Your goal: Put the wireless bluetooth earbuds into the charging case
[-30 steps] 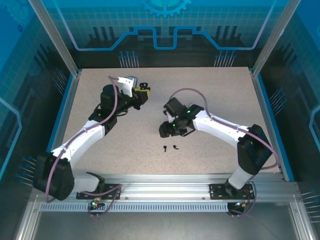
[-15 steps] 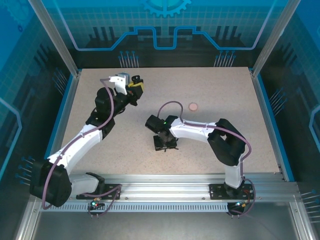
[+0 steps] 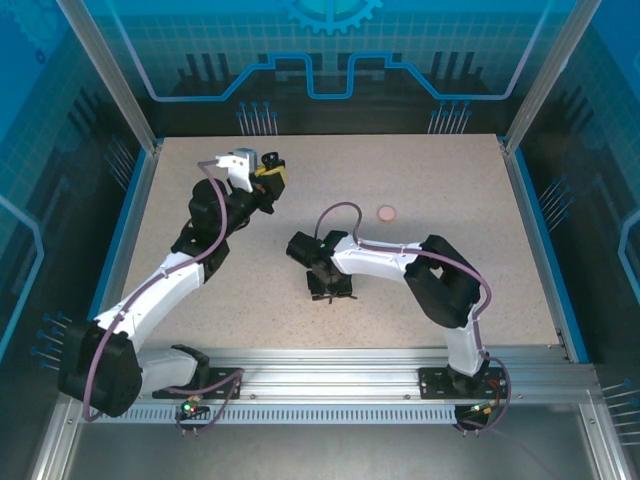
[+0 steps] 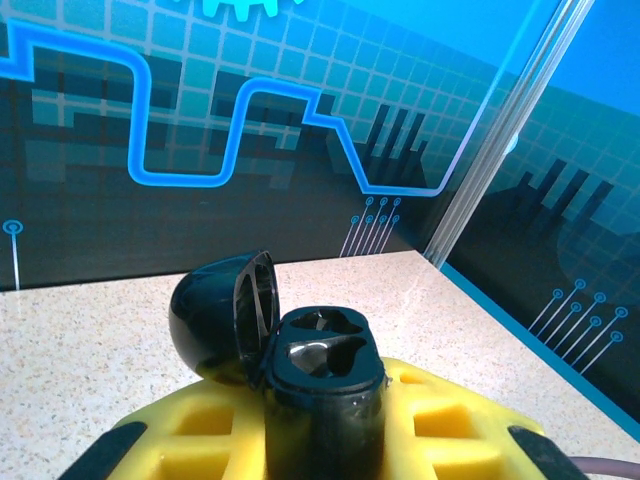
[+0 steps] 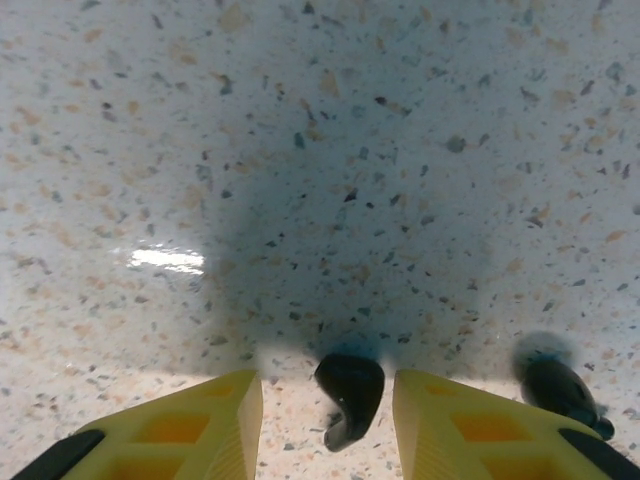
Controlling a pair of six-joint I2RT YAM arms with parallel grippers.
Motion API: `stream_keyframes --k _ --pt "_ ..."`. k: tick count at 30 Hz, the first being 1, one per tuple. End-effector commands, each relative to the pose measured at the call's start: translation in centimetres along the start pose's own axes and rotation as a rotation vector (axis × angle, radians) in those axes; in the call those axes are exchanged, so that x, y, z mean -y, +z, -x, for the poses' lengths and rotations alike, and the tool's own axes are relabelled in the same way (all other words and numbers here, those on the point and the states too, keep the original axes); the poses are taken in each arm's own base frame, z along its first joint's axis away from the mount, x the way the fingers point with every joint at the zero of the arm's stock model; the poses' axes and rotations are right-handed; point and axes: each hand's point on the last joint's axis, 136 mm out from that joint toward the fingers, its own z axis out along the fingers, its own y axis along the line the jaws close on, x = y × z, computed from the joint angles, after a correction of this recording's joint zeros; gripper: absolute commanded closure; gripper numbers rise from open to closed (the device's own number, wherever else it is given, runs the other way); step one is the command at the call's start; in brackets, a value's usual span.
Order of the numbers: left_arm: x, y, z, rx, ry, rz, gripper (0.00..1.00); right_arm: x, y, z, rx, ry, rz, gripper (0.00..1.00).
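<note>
Speckled beige table (image 3: 450,170) — blue circuit-patterned walls (image 3: 400,40), aluminium corner posts (image 3: 105,70).

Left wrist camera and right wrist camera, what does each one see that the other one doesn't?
Left wrist view: a black charging case, lid flipped open and sockets empty, clamped in the left gripper, with the blue wall behind. Right wrist view: one black earbud lying between the open jaws of the right gripper, and a second black earbud just to its right. Both: yellow fingers and the speckled table.

No writing, label or number is legible on anything.
</note>
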Motion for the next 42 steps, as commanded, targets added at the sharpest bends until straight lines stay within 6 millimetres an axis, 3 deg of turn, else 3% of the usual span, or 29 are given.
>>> stream_keyframes --k 1,17,30,35,42 --pt "0.2 -0.6 1.5 0.058 0.0 -0.001 1.0 0.6 0.5 -0.1 -0.014 0.019 -0.047 0.62" --pt "0.5 -0.4 1.2 0.047 -0.001 -0.013 1.0 1.9 2.0 -0.1 -0.032 0.046 -0.076 0.67" --pt "1.8 0.0 0.7 0.026 -0.012 -0.066 1.0 2.2 1.9 0.0 -0.007 0.038 -0.043 0.87" --pt "2.1 0.1 0.4 0.038 -0.015 -0.099 1.0 1.8 -0.3 1.2 0.074 0.022 0.009 0.89" --pt "3.6 0.1 -0.8 0.08 0.077 -0.206 1.0 2.9 -7.2 5.1 0.262 0.034 0.08 0.89"
